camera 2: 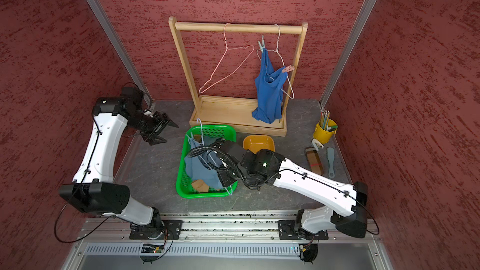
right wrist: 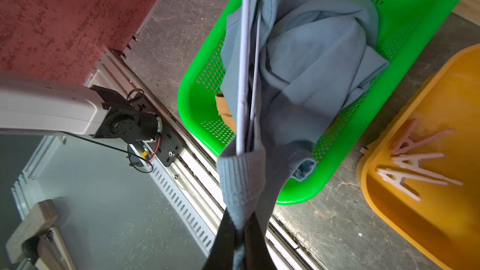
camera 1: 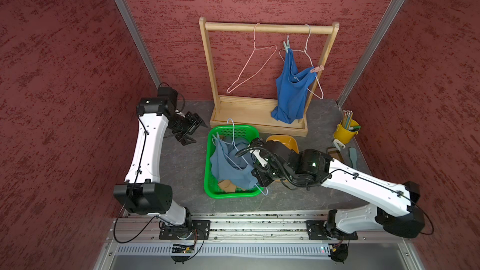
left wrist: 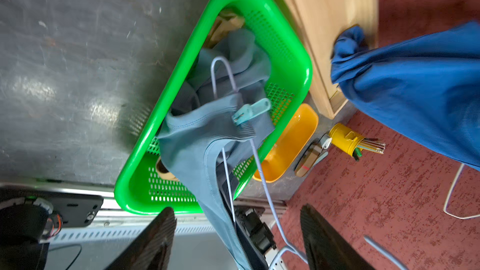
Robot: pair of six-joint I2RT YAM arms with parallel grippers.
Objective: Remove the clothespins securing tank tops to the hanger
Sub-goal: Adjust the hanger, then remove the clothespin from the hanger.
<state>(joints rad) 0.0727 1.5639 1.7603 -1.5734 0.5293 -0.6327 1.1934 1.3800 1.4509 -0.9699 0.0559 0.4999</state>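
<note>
In both top views the task is being judged about half done. On the wooden rack [camera 1: 270,27] at the far edge of the worktop [camera 1: 181,172], the royal blue tank top [camera 1: 292,89] is being pinned to a white hanger [camera 1: 322,97] by two pegs, a teal clothespin [camera 1: 286,46] and a pink clothespin [camera 1: 317,69], while a pink hanger [camera 1: 252,68] is hanging bare beside it. In the green basket [camera 1: 207,167] at the middle of the worktop, the grey-blue tank top [camera 1: 228,164] is being draped from a pale blue hanger [camera 1: 233,132], over the tan tank top [camera 1: 225,185] lying loose; three tops and three hangers are thus being counted. The left gripper [camera 1: 200,133] is being held spread and empty, near the worktop's left edge and apart from the basket. In the left wrist view a second teal clothespin [left wrist: 250,112] is being shown clamped over the grey-blue top and its hanger wire. In the right wrist view the right gripper [right wrist: 240,232] is being pressed together on a ribbed edge of that top along with the wire, and three loose clothespins [right wrist: 415,157], one pinkish and two white though blurred, are being counted in the orange tray [right wrist: 415,229] just beside the basket. Six pegs are being counted in all: three off, three being left to remove.
</note>
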